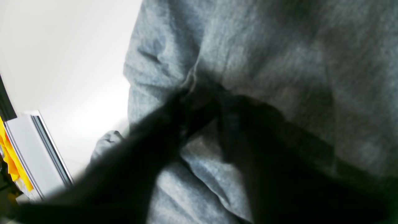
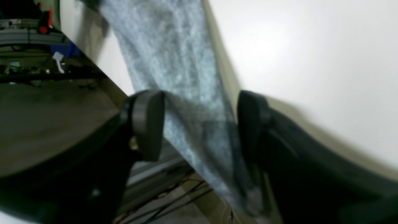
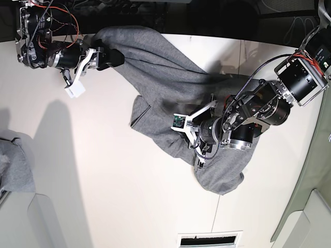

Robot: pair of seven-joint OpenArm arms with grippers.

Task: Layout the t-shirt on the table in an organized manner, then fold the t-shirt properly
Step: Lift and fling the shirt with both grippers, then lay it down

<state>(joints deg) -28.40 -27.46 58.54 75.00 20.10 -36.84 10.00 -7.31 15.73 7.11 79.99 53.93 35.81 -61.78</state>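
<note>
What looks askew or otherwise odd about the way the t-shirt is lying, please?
The t-shirt looks askew: it lies bunched and twisted on the table, with deep creases near the left gripper. In the right wrist view, a narrow strip of it runs out past the table's edge. Nothing looks spilled.

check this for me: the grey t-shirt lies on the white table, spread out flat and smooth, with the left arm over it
Not quite: the t-shirt is bunched and wrinkled, not flat and smooth, as the base view shows. It does lie on the white table with the left arm over it.
</note>
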